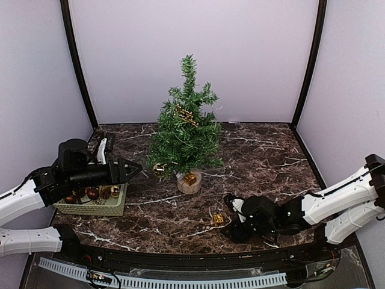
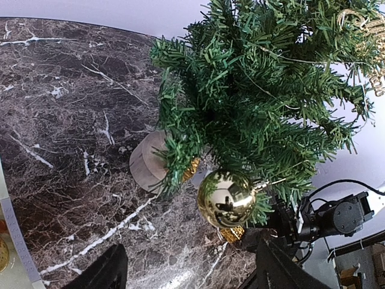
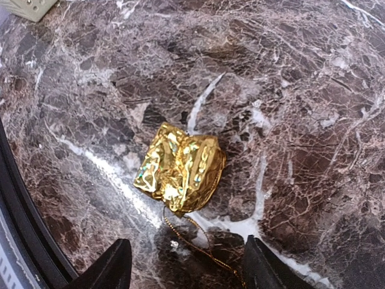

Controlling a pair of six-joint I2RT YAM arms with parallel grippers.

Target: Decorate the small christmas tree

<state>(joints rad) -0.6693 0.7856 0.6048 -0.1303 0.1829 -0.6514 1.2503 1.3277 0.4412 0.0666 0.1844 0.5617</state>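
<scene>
The right gripper (image 3: 186,271) has its fingers spread and holds nothing. The gift box (image 3: 180,174) lies on the table (image 3: 301,90) at 12 o'clock, just ahead of the fingertips. The tree (image 1: 186,132) stands at 11 o'clock beyond it in the top view. The left gripper (image 2: 192,265) is also spread and lies farther from the box.

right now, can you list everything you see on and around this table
miniature bristly fir tree on a round wooden stump: one, dark green, table middle
shiny round bauble: one, gold, hanging from a low left branch
openwork ornament: one, gold, upper branches
foil gift-box ornament: one, gold, in front of the stump
second foil gift box: one, gold, lying on the table
woven plastic basket: one, pale green, left edge, holding red and gold baubles
marble-pattern table top: one, dark brown, white veins
left pincer: black, open, empty, facing the tree
right pincer: black, open, at the lying gift box
</scene>
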